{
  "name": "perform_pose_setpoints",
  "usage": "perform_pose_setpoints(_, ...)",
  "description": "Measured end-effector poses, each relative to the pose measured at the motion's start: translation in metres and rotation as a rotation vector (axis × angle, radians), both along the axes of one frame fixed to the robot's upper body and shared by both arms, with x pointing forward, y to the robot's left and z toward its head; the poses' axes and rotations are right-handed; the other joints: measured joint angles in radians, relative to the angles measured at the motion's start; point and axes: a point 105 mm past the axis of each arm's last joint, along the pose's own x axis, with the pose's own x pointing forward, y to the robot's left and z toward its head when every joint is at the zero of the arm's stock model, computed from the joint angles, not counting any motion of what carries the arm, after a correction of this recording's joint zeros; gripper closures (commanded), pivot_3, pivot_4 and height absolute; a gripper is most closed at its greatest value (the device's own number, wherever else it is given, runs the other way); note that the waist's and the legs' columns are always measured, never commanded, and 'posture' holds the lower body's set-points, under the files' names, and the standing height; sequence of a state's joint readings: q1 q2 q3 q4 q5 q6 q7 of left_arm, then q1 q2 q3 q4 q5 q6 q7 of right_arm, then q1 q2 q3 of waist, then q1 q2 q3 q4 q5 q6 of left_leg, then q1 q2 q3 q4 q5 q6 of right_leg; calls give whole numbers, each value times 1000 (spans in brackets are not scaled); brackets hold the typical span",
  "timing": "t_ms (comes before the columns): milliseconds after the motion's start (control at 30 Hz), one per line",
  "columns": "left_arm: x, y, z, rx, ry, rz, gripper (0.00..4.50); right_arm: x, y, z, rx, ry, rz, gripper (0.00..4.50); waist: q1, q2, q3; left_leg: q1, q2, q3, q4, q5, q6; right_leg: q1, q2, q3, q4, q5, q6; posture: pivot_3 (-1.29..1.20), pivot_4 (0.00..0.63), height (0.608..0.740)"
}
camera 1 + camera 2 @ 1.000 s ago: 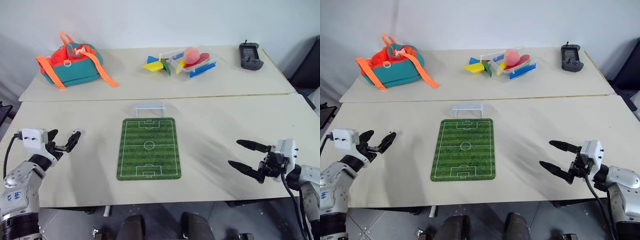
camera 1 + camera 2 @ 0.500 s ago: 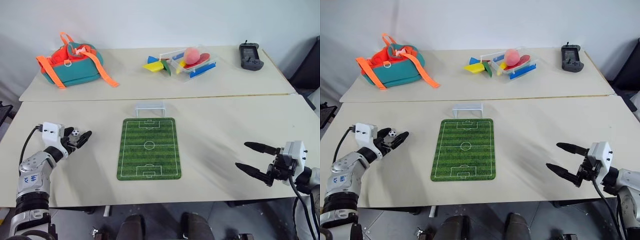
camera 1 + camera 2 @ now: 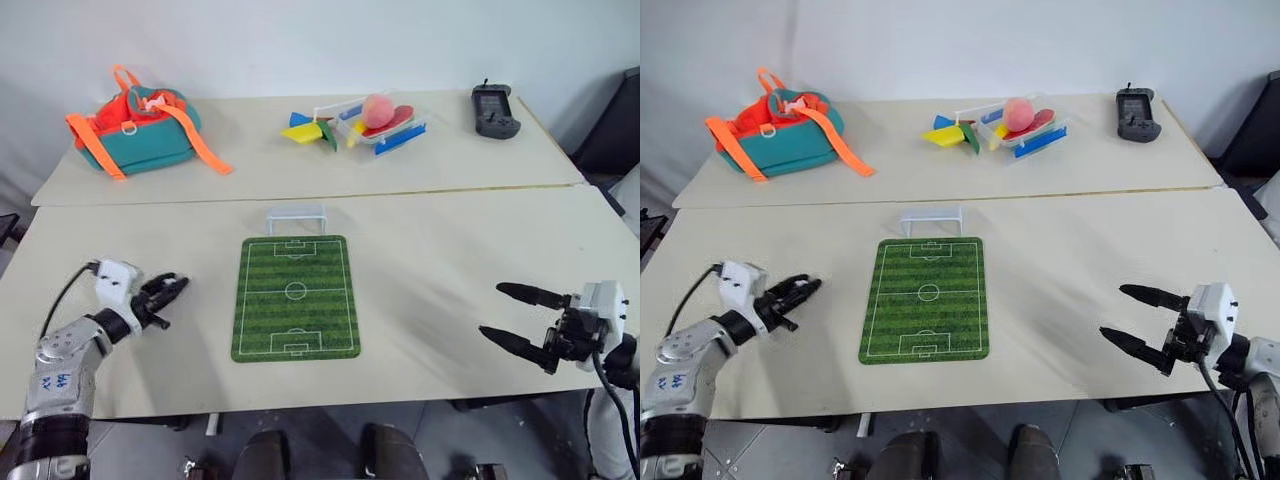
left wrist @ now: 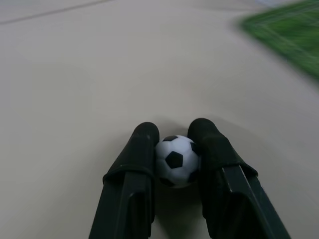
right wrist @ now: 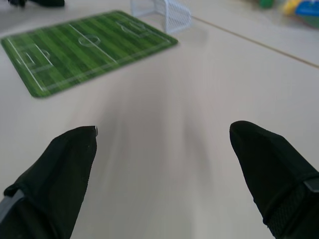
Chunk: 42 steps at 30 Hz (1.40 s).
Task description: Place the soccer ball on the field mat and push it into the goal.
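My left hand (image 4: 177, 149) pinches the soccer ball (image 4: 175, 160) between its two fingers, low over the worktop (image 3: 450, 250). The field mat (image 3: 296, 297) lies off to its right, with the goal (image 3: 296, 217) at the mat's far end. My right hand (image 3: 528, 318) is spread wide and holds nothing. I think the ball must go onto the mat next, then get pushed in.

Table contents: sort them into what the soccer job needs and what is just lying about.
Needed: soccer ball, pinched in the left tool; field mat; goal.

Lying about: teal and orange bag; clear tray of colourful pieces with a pink ball; black handheld device.
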State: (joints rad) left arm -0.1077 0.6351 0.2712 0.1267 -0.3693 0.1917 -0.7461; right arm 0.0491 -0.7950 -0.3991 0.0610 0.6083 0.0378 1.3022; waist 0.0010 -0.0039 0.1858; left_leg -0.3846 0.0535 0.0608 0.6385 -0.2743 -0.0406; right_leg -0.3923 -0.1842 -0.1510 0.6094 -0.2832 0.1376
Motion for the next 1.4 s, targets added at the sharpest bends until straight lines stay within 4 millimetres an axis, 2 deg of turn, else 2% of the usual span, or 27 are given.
perform_pose_setpoints(133, -12, -60, 15, -30, -31, -254, 3635, -3, 5, 4, 12, -4, 55, 0, 22, 0, 0, -2, 2, 0, 8, -3, 0, 0, 2, 1, -2, 0, 0, 0, 150, 740)
perform_pose_setpoints(200, -21, -96, 21, -31, -37, -401, 3635, -13, 11, 3, 2, 23, 123, 0, 27, 0, 0, -2, 2, 1, 10, -4, 1, 0, 2, 2, -3, 0, 0, 0, 150, 740)
perform_pose_setpoints(233, -25, -108, 21, -34, -31, -447, 3635, -16, 14, 4, 1, 24, 148, 0, 26, 0, 0, -2, 2, 1, 10, -4, 1, 0, 2, 2, -3, 0, 0, 0, 150, 740)
perform_pose_setpoints(433, -41, -151, 18, -21, 1, -654, 3635, -32, 23, -2, -16, 61, 203, 0, 22, 0, 0, -1, 3, 3, 10, -5, 1, 0, 3, 4, -3, 0, 0, 0, 150, 740)
perform_pose_setpoints(533, -51, -157, 4, 24, 49, -726, 3635, -36, 26, -5, -15, 64, 197, 0, 23, 0, 0, -1, 4, 3, 10, -5, 1, -1, 4, 4, -3, 0, -1, 0, 150, 740)
perform_pose_setpoints(700, -59, -153, -9, 118, 82, -800, 3635, -40, 31, -9, -2, 67, 169, 0, 25, 0, 0, -2, 4, 4, 10, -6, 2, -1, 4, 4, -5, 0, -1, 0, 150, 740)
perform_pose_setpoints(767, -59, -151, -15, 130, 94, -800, 3635, -42, 31, -10, -1, 73, 157, 0, 25, 0, 0, -2, 5, 4, 11, -9, 7, -1, 4, 4, -5, 0, -2, 0, 150, 740)
perform_pose_setpoints(1100, -42, -147, -16, 163, 53, -766, 3635, -41, 31, -10, -1, 65, 113, 0, 26, 0, 0, -2, 5, 4, 11, -9, 7, -1, 5, 4, -5, 1, -2, 0, 150, 740)
perform_pose_setpoints(1367, -43, -149, -16, 167, 47, -789, 3635, -40, 30, -11, -11, 65, 97, 0, 25, 0, 0, -2, 5, 4, 11, -9, 7, -1, 5, 4, -5, 1, -2, 0, 150, 740)
perform_pose_setpoints(1400, -43, -149, -17, 169, 47, -790, 2914, -39, 30, -11, -11, 62, 94, 0, 26, 0, 0, -2, 5, 4, 11, -9, 7, -1, 5, 4, -5, 1, -2, 0, 150, 740)
